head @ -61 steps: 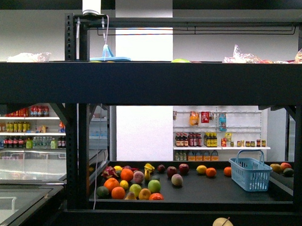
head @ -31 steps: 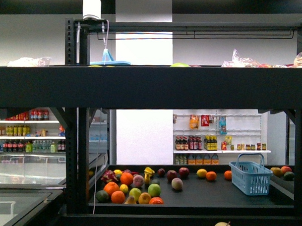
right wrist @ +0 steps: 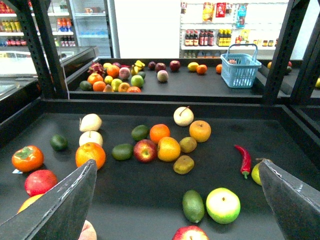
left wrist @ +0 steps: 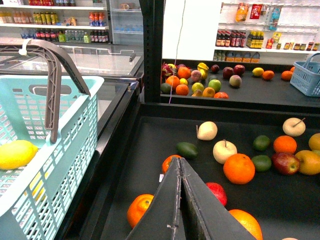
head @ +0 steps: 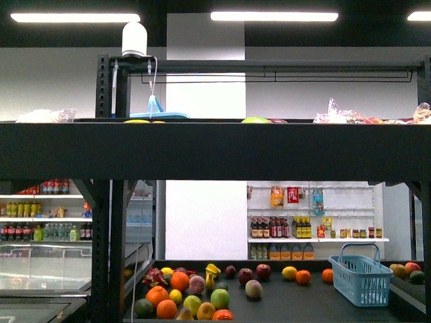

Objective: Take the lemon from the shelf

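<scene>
The shelf [head: 216, 151] is a black metal rack; its dark deck [left wrist: 150, 150] carries loose fruit. A yellow lemon [left wrist: 16, 154] lies inside a teal basket [left wrist: 65, 150] with a grey handle, beside the deck in the left wrist view. My left gripper [left wrist: 180, 161] is shut and empty, hovering over the deck between an orange [left wrist: 138, 209] and a red apple [left wrist: 218, 192]. My right gripper [right wrist: 177, 162] is open wide above the deck [right wrist: 140, 195], its fingers [right wrist: 65, 200] on either side of a green apple [right wrist: 223, 205] and an avocado [right wrist: 193, 205]. Neither gripper shows in the front view.
A red chili [right wrist: 244, 160] and a yellow-green fruit [right wrist: 256, 173] lie by the right finger. Black uprights [right wrist: 280, 50] flank the deck. A further rack holds more fruit and a blue basket [head: 360, 278]. Glass freezers [left wrist: 100, 60] stand beyond the teal basket.
The front view has risen: the rack's decks sit lower in the picture, ceiling lights have come into view, and the pale pear at the lower edge has dropped out of sight.
</scene>
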Robot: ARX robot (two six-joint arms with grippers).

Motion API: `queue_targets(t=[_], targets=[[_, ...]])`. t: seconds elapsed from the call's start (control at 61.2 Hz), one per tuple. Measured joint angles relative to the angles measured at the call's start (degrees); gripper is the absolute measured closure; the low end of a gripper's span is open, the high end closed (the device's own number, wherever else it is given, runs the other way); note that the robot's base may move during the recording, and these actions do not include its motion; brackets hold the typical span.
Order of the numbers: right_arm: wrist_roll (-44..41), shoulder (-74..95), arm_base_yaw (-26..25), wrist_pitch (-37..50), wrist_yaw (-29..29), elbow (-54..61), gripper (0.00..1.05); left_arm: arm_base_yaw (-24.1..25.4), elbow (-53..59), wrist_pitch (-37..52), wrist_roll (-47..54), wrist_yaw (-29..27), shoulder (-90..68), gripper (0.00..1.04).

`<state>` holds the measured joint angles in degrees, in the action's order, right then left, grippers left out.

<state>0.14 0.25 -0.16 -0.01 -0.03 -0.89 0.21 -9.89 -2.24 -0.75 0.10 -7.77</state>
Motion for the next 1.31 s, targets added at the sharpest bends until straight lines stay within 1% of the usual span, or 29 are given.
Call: queue_targets(t=[0.392,0.637,0.719,0.964,1.029,1.176,1.192,1.258,1.274,1.307], targets=[[0.0,0.0,0.0,0.0,0.0,0.0,0.07,0.0,5.6,1.4,0.1,0.0,3.9,1.02],[0.0,0.0,0.0,0.0,0.0,0.0,0.07,0.0,6.9,1.7,0.1,0.0,5.2,1.02],[0.0,0.0,0.0,0.0,0.0,0.0,0.07,0.0,9.1,1.9,0.1,-0.1,7.2,1.02],[0.0,0.0,0.0,0.0,0.0,0.0,0.07,0.0,9.1,1.9,0.1,0.0,7.5,1.02],[0.0,0.0,0.0,0.0,0.0,0.0,0.07,0.0,9.1,1.9,0.1,0.0,7.5,0.91],[0.0,0.0,0.0,0.0,0.0,0.0,0.07,0.0,9.1,1.9,0.1,0.0,7.5,0.59],[0.0,0.0,0.0,0.0,0.0,0.0,0.07,0.0,9.1,1.9,0.1,0.0,7.5,0.57],[0.0,0.0,0.0,0.0,0.0,0.0,0.07,0.0,9.1,1.9,0.1,0.0,7.5,0.43],[0.0,0.0,0.0,0.0,0.0,0.0,0.07,0.0,9.1,1.9,0.1,0.0,7.5,0.41],[0.0,0.0,0.0,0.0,0.0,0.0,0.07,0.0,9.1,1.9,0.1,0.0,7.5,0.34]])
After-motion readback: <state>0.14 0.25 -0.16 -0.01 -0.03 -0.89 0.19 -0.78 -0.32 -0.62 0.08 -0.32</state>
